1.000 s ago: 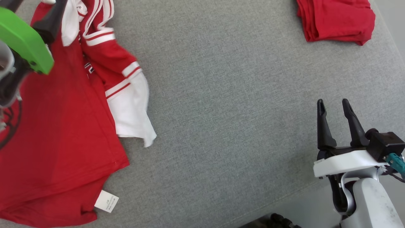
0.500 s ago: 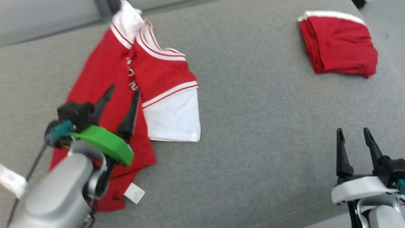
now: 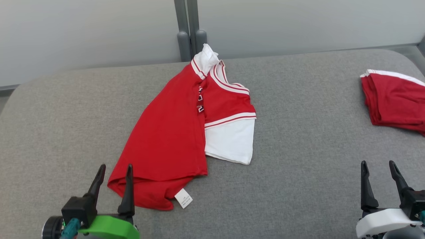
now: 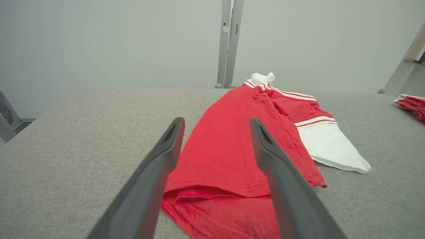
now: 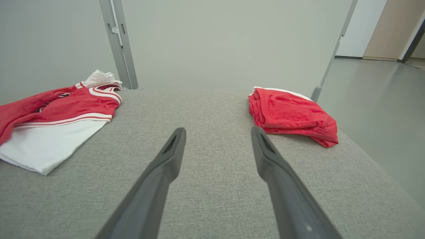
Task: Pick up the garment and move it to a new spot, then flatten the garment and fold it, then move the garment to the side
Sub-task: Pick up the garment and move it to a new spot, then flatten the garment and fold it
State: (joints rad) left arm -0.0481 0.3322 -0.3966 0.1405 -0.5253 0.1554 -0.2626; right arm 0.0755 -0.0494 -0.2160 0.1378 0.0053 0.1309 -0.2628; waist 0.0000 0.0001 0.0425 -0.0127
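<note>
A red garment with white sleeves and striped trim [image 3: 172,132] lies crumpled and half doubled over in the middle of the grey padded table [image 3: 298,139]. Its white label [image 3: 183,198] sticks out at the near hem. My left gripper [image 3: 114,169] stands open at the lower left, its fingertips just short of the garment's near hem, holding nothing. In the left wrist view the garment [image 4: 239,149] lies straight ahead between the fingers [image 4: 166,146]. My right gripper [image 3: 378,166] is open at the lower right over bare table, far from the garment [image 5: 59,113].
A second red garment, folded [image 3: 395,99], sits at the table's right edge, also in the right wrist view as a folded pile [image 5: 289,113]. A grey post [image 3: 187,30] and pale wall stand behind the table. The floor [image 5: 382,99] drops off to the right.
The head camera has tilted up, so the whole table and wall came into view. My left arm drew back to the lower left; the garment still lies on the table.
</note>
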